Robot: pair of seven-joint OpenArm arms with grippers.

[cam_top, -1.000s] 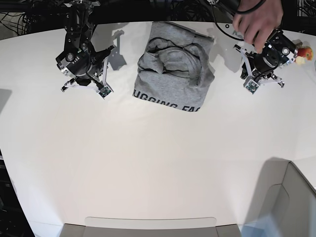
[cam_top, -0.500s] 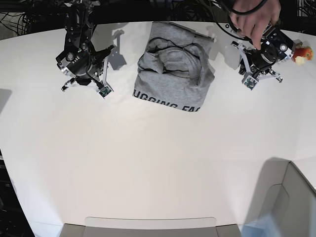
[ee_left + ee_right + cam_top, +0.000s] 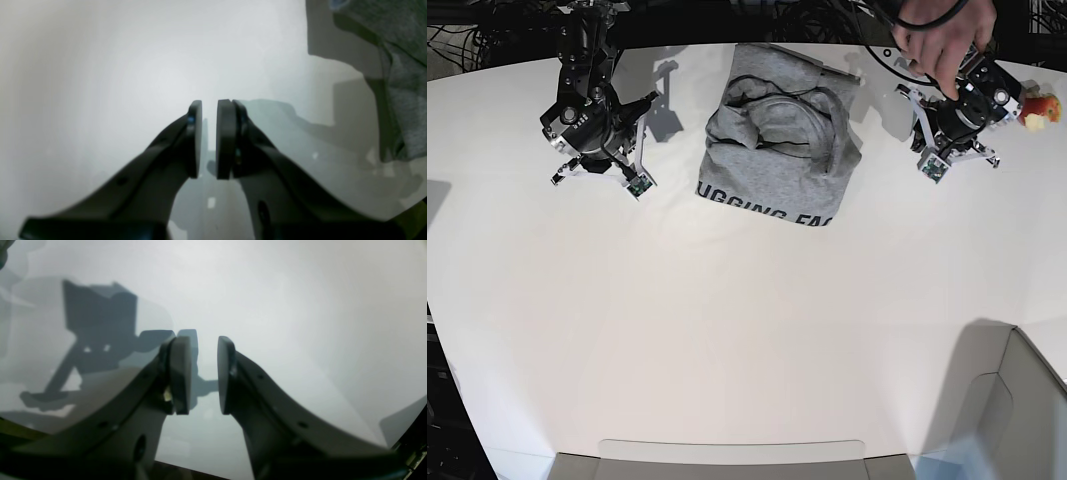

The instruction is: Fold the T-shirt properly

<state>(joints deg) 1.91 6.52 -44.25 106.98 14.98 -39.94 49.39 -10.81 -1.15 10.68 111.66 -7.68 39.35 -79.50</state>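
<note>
I find the T-shirt [image 3: 782, 150] lying in a compact folded bundle at the far middle of the table [image 3: 727, 340], between my two arms and touching neither. It is heather grey; the dark-trimmed neckline sits on top, and a row of dark block letters runs along its near edge. The folds are rumpled rather than flat, and one corner juts out at the far right. My left wrist view catches its grey edge [image 3: 403, 86] at the right of the frame.

The table is white and matt, carrying hard shadows of both arms. Dark cabling runs behind its far edge. A person's hand [image 3: 942, 40] rests on my left arm, and a small red and yellow object [image 3: 1041, 108] lies just beyond it. A pale bin corner [image 3: 1017, 400] shows at the near right.

The left gripper [image 3: 209, 138] holds nothing, its pads a narrow slit apart. The right gripper [image 3: 203, 375] is likewise empty, with a slightly wider gap.

Against the picture a second earlier, the left arm has been drawn slightly toward the far edge under the hand; shirt and right arm are unchanged.
</note>
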